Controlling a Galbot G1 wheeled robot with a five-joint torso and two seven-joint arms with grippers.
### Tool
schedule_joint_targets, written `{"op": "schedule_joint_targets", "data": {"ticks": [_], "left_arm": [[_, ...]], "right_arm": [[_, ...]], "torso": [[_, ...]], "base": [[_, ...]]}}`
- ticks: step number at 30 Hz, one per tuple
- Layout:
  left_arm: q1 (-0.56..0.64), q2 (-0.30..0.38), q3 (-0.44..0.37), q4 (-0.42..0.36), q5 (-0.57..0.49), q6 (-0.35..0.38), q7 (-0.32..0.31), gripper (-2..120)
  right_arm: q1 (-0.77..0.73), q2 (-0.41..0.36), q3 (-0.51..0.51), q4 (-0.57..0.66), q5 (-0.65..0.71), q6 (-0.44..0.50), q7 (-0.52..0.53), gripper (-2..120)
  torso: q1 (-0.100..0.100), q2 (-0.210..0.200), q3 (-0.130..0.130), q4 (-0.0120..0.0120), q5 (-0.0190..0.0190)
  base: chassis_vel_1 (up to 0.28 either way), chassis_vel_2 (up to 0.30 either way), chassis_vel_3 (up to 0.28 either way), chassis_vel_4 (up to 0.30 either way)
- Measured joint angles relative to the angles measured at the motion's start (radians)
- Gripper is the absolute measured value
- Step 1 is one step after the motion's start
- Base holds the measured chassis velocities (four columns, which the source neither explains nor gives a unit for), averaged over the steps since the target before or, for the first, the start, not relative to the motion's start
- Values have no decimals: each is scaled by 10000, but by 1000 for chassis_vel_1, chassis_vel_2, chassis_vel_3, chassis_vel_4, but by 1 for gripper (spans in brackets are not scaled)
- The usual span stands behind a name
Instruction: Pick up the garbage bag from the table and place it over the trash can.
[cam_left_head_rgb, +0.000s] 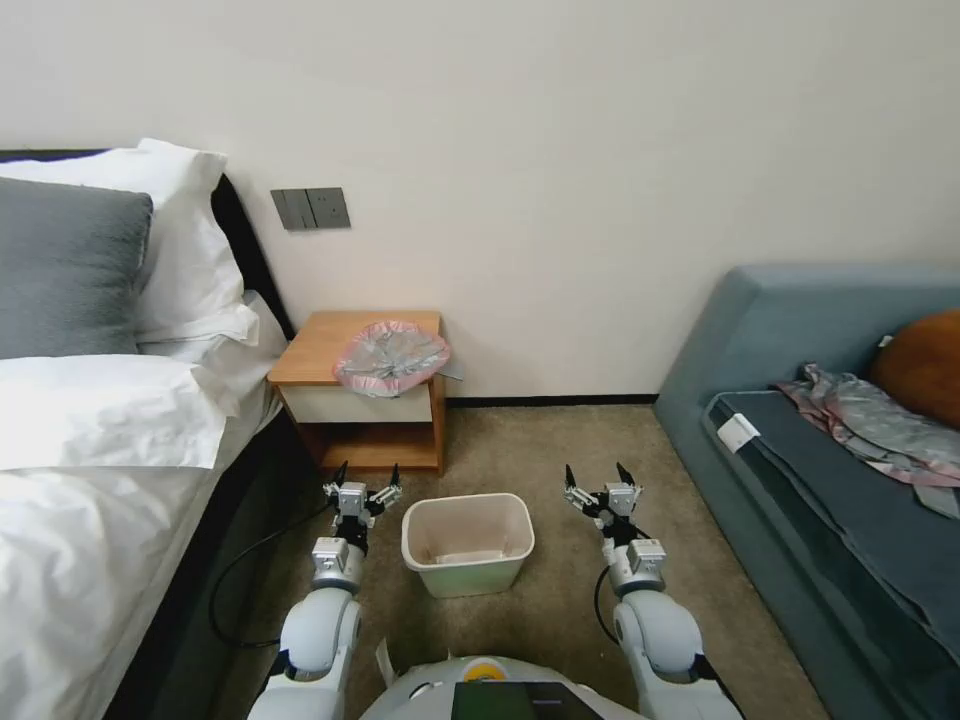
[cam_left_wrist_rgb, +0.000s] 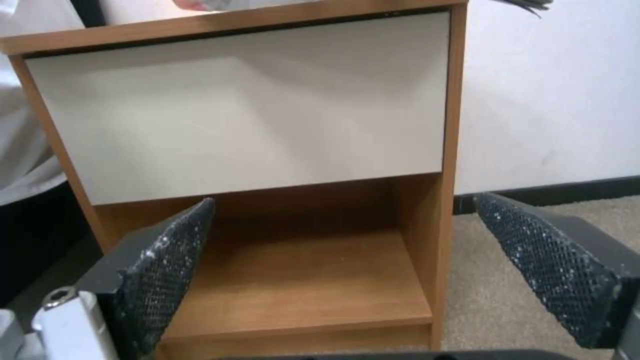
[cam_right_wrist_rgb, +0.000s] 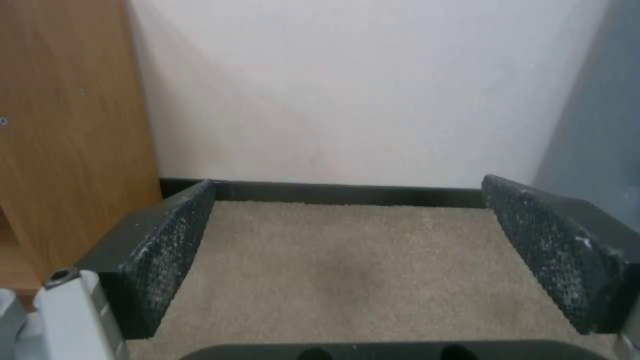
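The garbage bag (cam_left_head_rgb: 391, 357) lies crumpled on the tabletop (cam_left_head_rgb: 318, 350), at its right side; I judge it feather-light, limp and slippery, best pinched at the pink rim band. I count two bags, one trash can (cam_left_head_rgb: 468, 543) on the carpet between my arms, and two hands: left hand (cam_left_head_rgb: 364, 481) and right hand (cam_left_head_rgb: 598, 479) both hover low with fingers spread apart, holding nothing.

left tool (cam_left_head_rgb: 366, 478) spread wide, low | right tool (cam_left_head_rgb: 598, 477) likewise
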Motion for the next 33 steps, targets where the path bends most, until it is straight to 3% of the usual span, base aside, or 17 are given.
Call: {"op": "schedule_joint_targets", "data": {"ticks": [6, 19, 23, 27, 33], "left_arm": [[537, 28, -69, -905, -165, 25, -309, 100], [2528, 140, -327, -4208, -804, 203, -1443, 100], [3024, 169, -395, -4947, -957, 239, -1726, 100], [3464, 318, -484, -5069, -921, 722, -1852, 100], [3515, 336, -494, -5066, -912, 783, -1855, 100]], "right_arm": [[-315, -19, 132, 776, 128, -87, 17, 100], [-1897, -136, 791, 4669, 1039, -692, 184, 100], [-2070, -134, 684, 4978, 1628, -995, 284, 100], [-2074, -133, 646, 4877, 1735, -1016, 254, 100], [-2044, -232, 588, 4726, 2283, -1163, 221, 100]], "torso": [[0, 0, -1, 2, -2], [0, 0, -1, -1, -1], [0, 1, -1, 0, 5], [0, 0, -1, 1, 1], [0, 0, -1, 0, 0]], "base": [[0, 0, 0, 0], [0, 0, 0, 0], [0, 0, 0, 0], [0, 0, 0, 0], [0, 0, 0, 0]]}}
